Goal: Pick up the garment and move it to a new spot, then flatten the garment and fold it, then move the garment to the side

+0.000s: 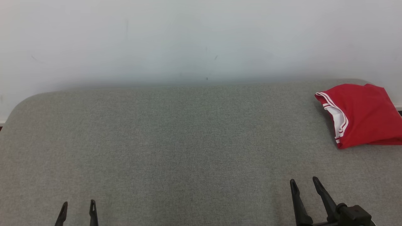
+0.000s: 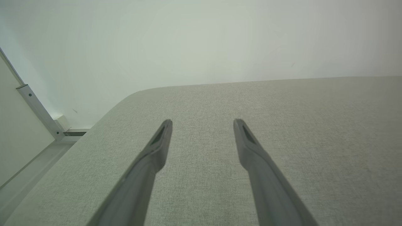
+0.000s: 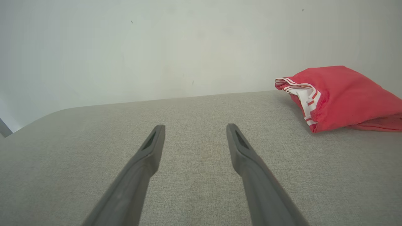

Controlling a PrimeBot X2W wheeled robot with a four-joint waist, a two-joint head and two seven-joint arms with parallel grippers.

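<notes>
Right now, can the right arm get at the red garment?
Probably yes. The right pincer is open and empty, and bare grey surface lies between it and the red garment, which sits ahead and to its right near the far edge. Reach itself is unconfirmed.

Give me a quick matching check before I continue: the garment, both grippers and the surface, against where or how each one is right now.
Things:
1. garment
2. left gripper
3. right gripper
4. surface

Descriptions:
A. open, nothing between the fingers, at the lower left of the head view
B. grey woven fabric
C. red with white trim, lying at the far right near the wall
D. open, nothing between the fingers, at the lower right of the head view

Pairs: 1-C, 2-A, 3-D, 4-B
</notes>
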